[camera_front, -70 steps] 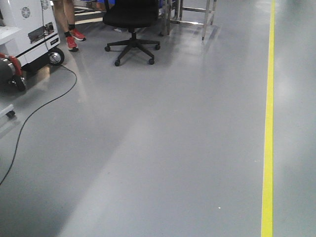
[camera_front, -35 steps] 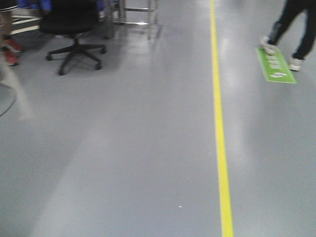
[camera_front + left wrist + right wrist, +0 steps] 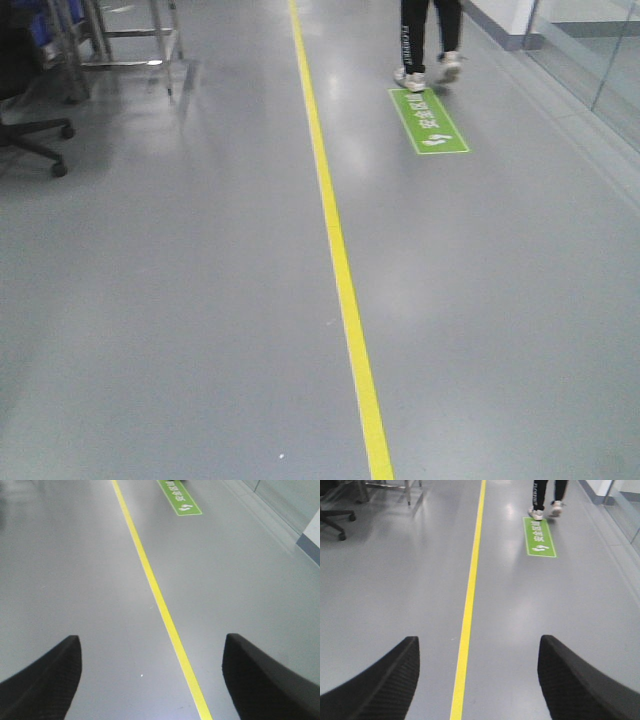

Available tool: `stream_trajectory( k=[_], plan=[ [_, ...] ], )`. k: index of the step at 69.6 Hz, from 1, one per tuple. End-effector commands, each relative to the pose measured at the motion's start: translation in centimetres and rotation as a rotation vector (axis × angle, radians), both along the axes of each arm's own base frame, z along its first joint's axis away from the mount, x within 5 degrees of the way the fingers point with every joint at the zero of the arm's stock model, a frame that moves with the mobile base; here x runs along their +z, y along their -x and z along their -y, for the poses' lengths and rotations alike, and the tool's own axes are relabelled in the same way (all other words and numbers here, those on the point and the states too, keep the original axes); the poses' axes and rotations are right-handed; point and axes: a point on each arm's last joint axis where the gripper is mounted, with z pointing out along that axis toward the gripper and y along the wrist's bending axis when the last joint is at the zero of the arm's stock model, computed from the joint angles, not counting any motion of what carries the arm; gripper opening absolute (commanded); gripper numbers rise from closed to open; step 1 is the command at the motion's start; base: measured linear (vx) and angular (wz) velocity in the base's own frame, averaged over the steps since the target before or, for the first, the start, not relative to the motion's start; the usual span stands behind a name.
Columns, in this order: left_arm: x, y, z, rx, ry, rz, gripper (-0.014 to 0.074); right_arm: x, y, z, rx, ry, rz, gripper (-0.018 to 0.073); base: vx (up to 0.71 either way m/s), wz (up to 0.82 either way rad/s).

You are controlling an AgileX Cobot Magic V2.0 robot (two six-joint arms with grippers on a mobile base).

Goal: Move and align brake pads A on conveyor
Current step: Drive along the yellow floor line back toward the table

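The brake pads A and the conveyor are out of view in every frame; mostly grey workshop floor shows. In the left wrist view my left gripper (image 3: 150,647) is open, its two black fingers far apart with bare floor and a yellow line between them. My right gripper (image 3: 477,645) is open too, its ribbed black fingers wide apart above the floor with nothing between them.
A yellow floor line (image 3: 335,250) runs away from me down the grey floor. A green floor sign (image 3: 428,120) lies right of it, with a person's legs (image 3: 428,40) at its far end. A metal rack (image 3: 120,35) and an office chair base (image 3: 35,140) stand far left.
The front view has swung to the right: the chair and cable slid off to the left, the yellow line moved from the right edge to the middle, and the walking person came into view.
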Motion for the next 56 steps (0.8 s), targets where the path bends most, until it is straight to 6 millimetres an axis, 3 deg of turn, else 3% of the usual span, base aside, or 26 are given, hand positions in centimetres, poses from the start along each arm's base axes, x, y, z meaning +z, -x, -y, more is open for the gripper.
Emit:
stream_trajectory(
  k=[1,25,56],
  plan=[
    [0.7,-0.1,0.2,-0.012,0.019,0.047,0.0544,1.1,0.0,0.1,-0.004,0.005,0.089,0.0477,0.28,-0.31],
    [0.7,-0.1,0.2,-0.012,0.019,0.047,0.0544,1.3,0.9,0.0,-0.002,0.003,0.104,0.0477,0.34,-0.16],
    [0.7,-0.1,0.2,-0.012,0.019,0.047,0.0544,1.4,1.6,0.0,0.0,0.003,0.11,0.0477,0.42,0.07]
  ],
)
